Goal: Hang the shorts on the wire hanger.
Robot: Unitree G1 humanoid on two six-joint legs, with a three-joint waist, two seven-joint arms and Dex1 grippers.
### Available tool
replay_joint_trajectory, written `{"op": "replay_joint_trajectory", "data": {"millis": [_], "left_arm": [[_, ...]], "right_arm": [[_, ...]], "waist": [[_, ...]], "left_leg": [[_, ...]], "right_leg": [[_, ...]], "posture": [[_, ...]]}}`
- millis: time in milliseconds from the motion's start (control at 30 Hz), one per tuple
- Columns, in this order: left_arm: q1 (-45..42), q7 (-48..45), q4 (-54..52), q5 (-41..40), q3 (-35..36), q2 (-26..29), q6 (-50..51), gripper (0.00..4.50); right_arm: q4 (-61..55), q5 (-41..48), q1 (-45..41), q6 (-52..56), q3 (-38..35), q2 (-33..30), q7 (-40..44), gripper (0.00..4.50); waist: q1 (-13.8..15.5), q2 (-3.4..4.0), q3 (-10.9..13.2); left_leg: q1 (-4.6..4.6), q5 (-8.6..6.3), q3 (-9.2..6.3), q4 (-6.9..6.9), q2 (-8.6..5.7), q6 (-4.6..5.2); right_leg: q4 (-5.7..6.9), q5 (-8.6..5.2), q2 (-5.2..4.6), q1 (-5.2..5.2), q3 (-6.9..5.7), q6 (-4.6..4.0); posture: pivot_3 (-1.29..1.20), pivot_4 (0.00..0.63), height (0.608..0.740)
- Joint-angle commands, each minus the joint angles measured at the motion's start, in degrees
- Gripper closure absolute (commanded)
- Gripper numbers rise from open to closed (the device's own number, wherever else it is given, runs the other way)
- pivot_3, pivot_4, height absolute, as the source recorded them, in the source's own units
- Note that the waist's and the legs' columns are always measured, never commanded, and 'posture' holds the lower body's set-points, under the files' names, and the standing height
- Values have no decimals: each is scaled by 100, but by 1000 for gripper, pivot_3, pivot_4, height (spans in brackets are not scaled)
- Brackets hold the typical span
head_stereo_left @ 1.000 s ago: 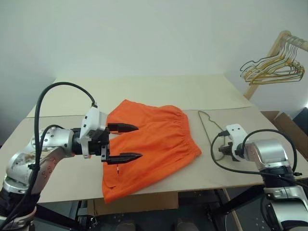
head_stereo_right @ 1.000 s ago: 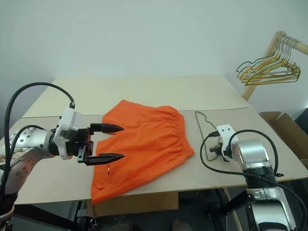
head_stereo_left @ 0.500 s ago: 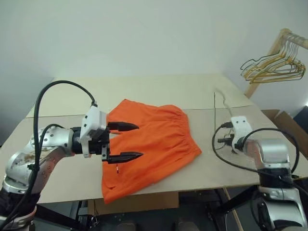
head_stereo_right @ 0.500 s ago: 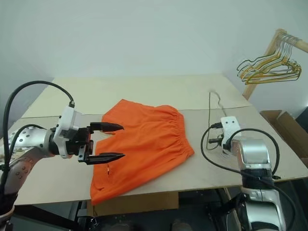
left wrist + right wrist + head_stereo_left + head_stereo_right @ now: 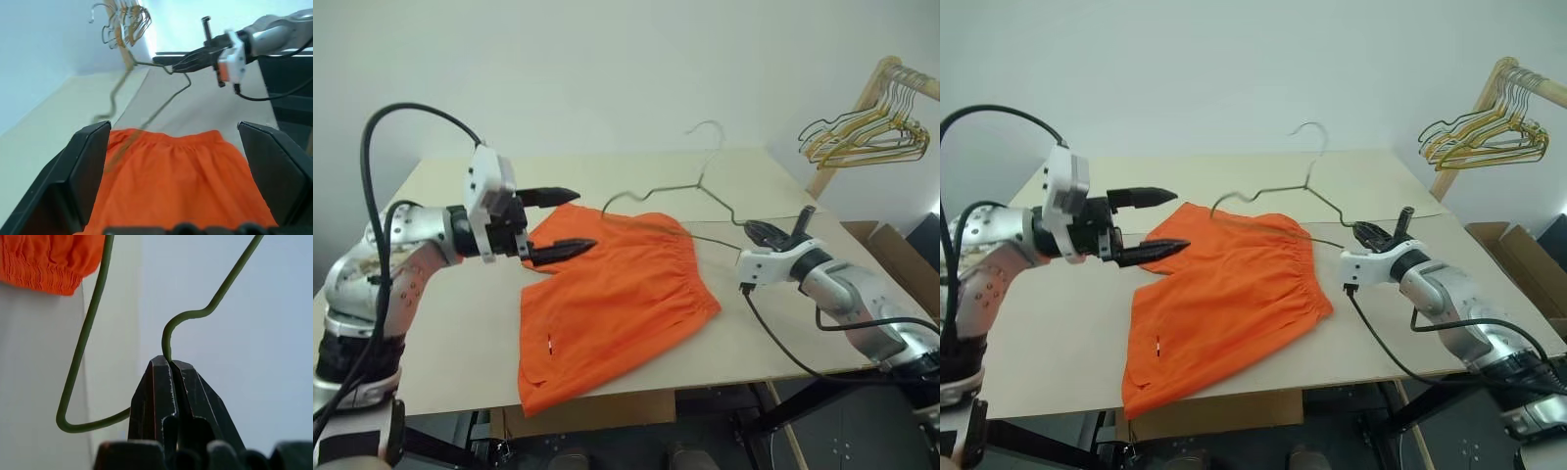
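Your shorts (image 5: 612, 308) lie flat on the table (image 5: 440, 323), waistband toward the right arm, one leg reaching the near edge. A small white tag (image 5: 549, 344) sits on that leg; no writing on it can be read. The wire hanger (image 5: 677, 192) is off the table, held tilted over the waistband side of the shorts with its hook pointing up against the wall. Your right gripper (image 5: 170, 363) is clenched on a bend at one end of the hanger. Your left gripper (image 5: 566, 220) hovers over the far corner of the shorts, fingers spread wide, grasping nothing. At far right, a bunch of gold and dark hangers (image 5: 867, 135) hangs from a wooden rack (image 5: 862, 110).
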Motion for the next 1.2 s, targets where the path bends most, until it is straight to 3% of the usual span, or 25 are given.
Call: {"op": "replay_joint_trajectory", "data": {"millis": [33, 233, 400, 700, 833, 1200], "left_arm": [[-370, -332, 478, 355, -264, 88, -89, 0], [-1009, -856, 1338, 1170, -1176, 38, 20, 0], [-1417, -1290, 1819, 1318, -1642, -151, 514, 0], [-1387, -1513, 1925, 1789, -2034, -382, 561, 0], [-1348, -1476, 1917, 1882, -1994, -457, 546, 868], [-1338, -1440, 1920, 1903, -1859, -512, 600, 4471]], "right_arm": [[432, -466, -445, -1008, -20, -33, -336, 4479], [715, -862, -927, -1712, -56, 231, -439, 4479], [749, -1086, -1101, -1920, -163, 394, -555, 4479], [520, -1053, -1175, -1900, -404, 480, -505, 4479], [483, -1069, -1185, -1906, -482, 510, -463, 4500], [420, -1056, -1169, -1926, -515, 541, -426, 4500]], "waist": [[-1, 0, 0], [-3, -1, 0], [-15, 0, 0], [-125, 0, 0], [-150, 0, 0], [-150, 0, 0]], "left_leg": [[-1, 0, 0, 0, 0, 0], [-7, 0, 4, 0, -1, 0], [-12, 0, 3, 0, -1, 1], [-23, 0, -3, 2, -1, 1], [-20, 0, -3, 2, 0, 1], [-19, 0, -2, 3, -1, 1]], "right_leg": [[0, 0, 1, 0, 0, 0], [-5, 0, -1, -2, 0, 0], [-4, 0, 0, -5, -1, 0], [-2, 0, -1, -13, 0, 1], [1, 0, -1, -13, 2, 1], [4, 0, -1, -13, 5, 1]], "posture": [[31, 0, 740], [12, 0, 740], [-4, 0, 740], [-18, 0, 740], [-18, 0, 740], [-23, 0, 740]]}}
